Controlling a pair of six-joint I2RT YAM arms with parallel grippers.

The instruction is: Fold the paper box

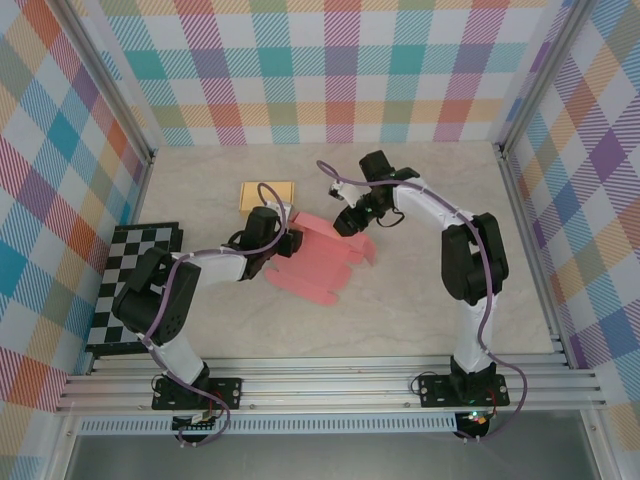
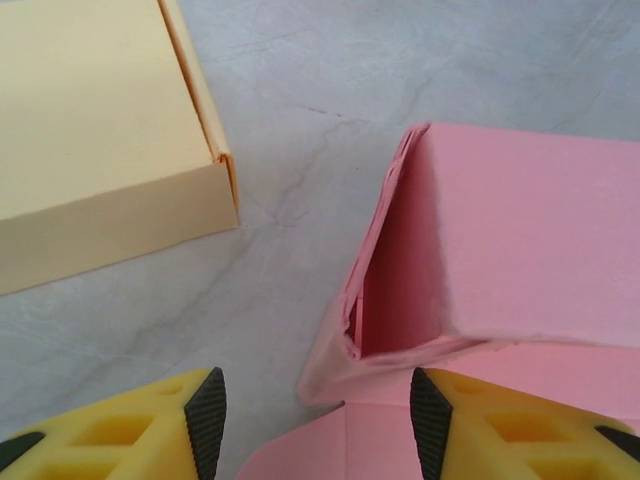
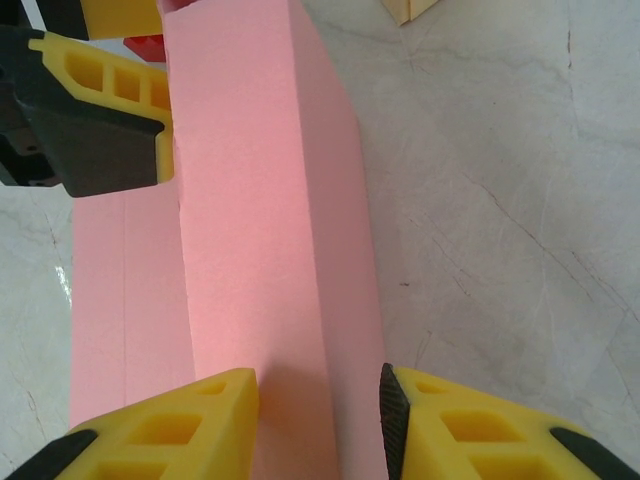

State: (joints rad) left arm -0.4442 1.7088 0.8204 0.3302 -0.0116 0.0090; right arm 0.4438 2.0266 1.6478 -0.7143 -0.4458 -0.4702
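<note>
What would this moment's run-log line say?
stage: folding, unfinished | left tool: open, at pink box corner | right tool: astride raised wall, grip unclear | yellow box: apart

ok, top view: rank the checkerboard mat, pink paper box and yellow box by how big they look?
1. checkerboard mat, largest even though it is partly covered
2. pink paper box, somewhat smaller
3. yellow box, clearly smallest

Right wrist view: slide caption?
Right gripper straddles the raised wall of the half-folded pink paper box on the marble table.
</note>
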